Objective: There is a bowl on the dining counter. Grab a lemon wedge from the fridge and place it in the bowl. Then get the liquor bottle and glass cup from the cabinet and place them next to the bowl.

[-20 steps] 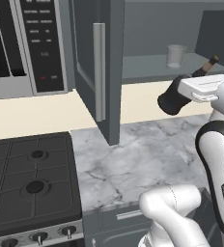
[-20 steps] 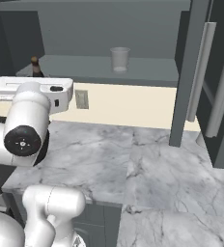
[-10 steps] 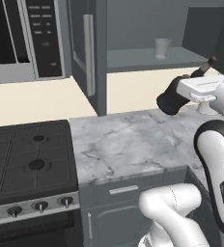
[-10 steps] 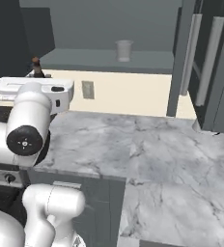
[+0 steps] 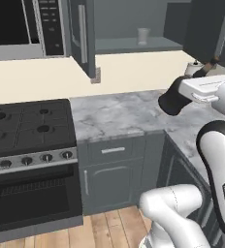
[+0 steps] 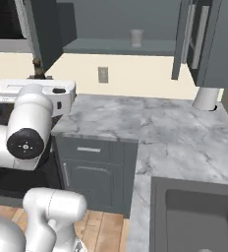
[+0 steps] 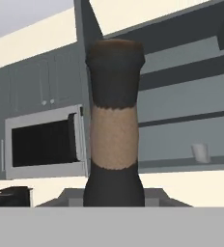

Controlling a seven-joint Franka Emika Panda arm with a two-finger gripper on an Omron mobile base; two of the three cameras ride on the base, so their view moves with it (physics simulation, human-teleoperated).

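holds the liquor bottle clamped in the hand, closed on the upper body. judged so from the bottle centred right before the hand camera; cannot see the contact itself, hidden below the picture edge. shows the dark cap and neck rising just above the white hand housing in both base views. holds the bottle upright, probably to prevent slipping in the grip and to allow setting down on its base. carries it above the floor, back from the marble worktop, out in front of the cabinet, touching neither shelf nor door.

containers:
- cabinet: stands open, with the left door swung out beside the microwave.
- lower shelf: carries the glass cup, upright and alone, well apart from the hand. looks otherwise empty.
- worktop: carries a white paper towel roll below the right-hand door.
- sink: contents too little in view to tell.

step in hand, as a judgement: transport of the bottle to the dining desk, for placing next to the bowl. leaves the glass cup for a second trip. requires care near the open door edges when turning away.
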